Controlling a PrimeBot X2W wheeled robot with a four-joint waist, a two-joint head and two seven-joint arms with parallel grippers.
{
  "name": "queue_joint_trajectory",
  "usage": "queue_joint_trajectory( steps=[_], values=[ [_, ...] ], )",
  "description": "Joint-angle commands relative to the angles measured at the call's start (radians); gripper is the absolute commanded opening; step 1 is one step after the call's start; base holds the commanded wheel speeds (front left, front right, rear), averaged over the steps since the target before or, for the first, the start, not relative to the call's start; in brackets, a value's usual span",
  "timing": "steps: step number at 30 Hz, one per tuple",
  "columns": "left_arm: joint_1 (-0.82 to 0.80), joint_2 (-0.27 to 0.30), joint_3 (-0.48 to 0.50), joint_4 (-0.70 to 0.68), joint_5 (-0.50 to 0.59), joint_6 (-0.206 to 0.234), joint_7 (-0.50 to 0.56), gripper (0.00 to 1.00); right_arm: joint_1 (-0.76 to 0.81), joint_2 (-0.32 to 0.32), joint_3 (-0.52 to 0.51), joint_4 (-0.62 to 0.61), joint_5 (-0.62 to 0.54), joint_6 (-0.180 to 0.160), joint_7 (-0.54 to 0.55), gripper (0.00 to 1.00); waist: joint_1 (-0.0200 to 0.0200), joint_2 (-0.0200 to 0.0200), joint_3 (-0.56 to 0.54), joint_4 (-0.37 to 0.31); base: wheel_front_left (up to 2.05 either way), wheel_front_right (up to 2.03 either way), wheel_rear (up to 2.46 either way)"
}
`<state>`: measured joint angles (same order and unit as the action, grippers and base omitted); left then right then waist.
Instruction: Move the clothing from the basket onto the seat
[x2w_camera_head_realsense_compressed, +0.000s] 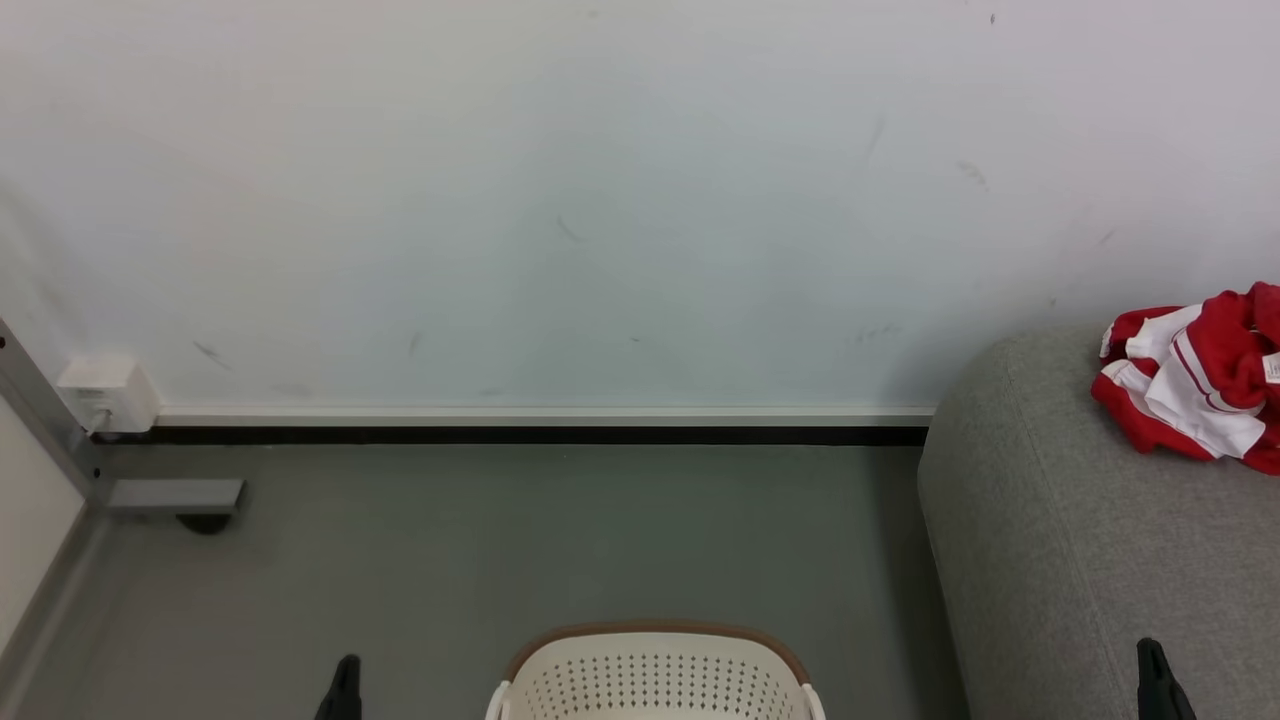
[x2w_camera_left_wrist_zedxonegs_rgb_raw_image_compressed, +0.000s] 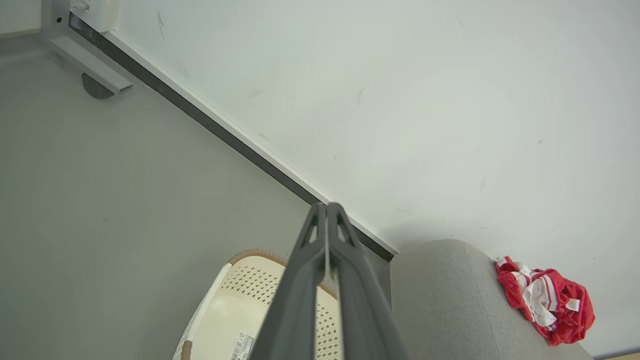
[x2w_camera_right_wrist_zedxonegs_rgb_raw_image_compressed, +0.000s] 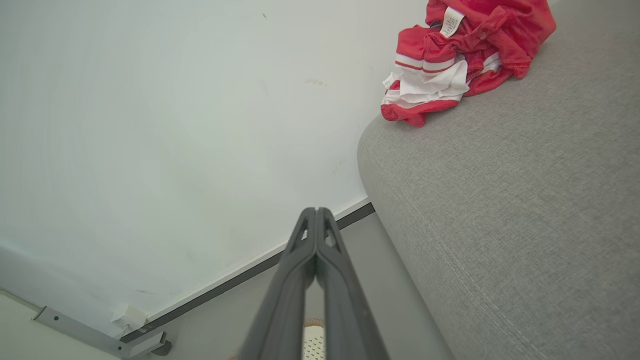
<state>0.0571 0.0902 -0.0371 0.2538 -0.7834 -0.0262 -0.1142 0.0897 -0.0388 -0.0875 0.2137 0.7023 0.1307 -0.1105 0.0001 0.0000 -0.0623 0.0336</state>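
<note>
The bright red soft garment with white panels and thin red stripes (x2w_camera_head_realsense_compressed: 1190, 385) lies crumpled on top of the large grey fabric-upholstered seat (x2w_camera_head_realsense_compressed: 1080, 560), towards its rear corner near the pale wall (x2w_camera_head_realsense_compressed: 600, 200) and well apart from the oval cream-white perforated plastic basket with the brown woven-look rim (x2w_camera_head_realsense_compressed: 655, 628), which stands on the grey floor (x2w_camera_head_realsense_compressed: 450, 540) just beside the seat.

The left end effector (x2w_camera_left_wrist_zedxonegs_rgb_raw_image_compressed: 326, 206) has its two dark fingers pressed together with nothing between them, hanging over the floor to the left of the basket. The right end effector (x2w_camera_right_wrist_zedxonegs_rgb_raw_image_compressed: 316, 210) is likewise closed and empty, in the air beside the seat's rounded edge.

Judged from this, the transfer itself looks done and the step in hand is the close of the task. The part of the basket's inside that the left wrist view takes in is bare cream plastic. The next move seems to call for little beyond keeping both arms clear of the garment, and perhaps a check of the rest of the basket, which the pictures cut off.

As for writing, a small white label (x2w_camera_right_wrist_zedxonegs_rgb_raw_image_compressed: 452, 21) sewn into the red fabric carries print too small to read. A white sticker (x2w_camera_left_wrist_zedxonegs_rgb_raw_image_compressed: 242, 346) on the basket's floor shows a barcode and a small triangle mark; its text cannot be made out either.
</note>
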Motion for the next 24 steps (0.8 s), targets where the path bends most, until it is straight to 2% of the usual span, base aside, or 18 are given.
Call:
queue_joint_trajectory(
  steps=[1,24],
  values=[
    [-0.029,0.003,0.011,-0.012,-0.037,-0.005,0.008,0.0,-0.028,-0.011,-0.004,-0.009,0.039,0.0,0.007,0.0,0.0,0.0,0.001,0.0,0.0,0.0,0.0],
    [-0.078,-0.012,0.059,-0.012,-0.304,-0.04,0.083,0.0,-0.088,-0.013,-0.012,0.004,0.334,0.0,0.082,0.0,0.0,0.0,0.017,-0.009,0.0,0.0,0.0]
  ],
)
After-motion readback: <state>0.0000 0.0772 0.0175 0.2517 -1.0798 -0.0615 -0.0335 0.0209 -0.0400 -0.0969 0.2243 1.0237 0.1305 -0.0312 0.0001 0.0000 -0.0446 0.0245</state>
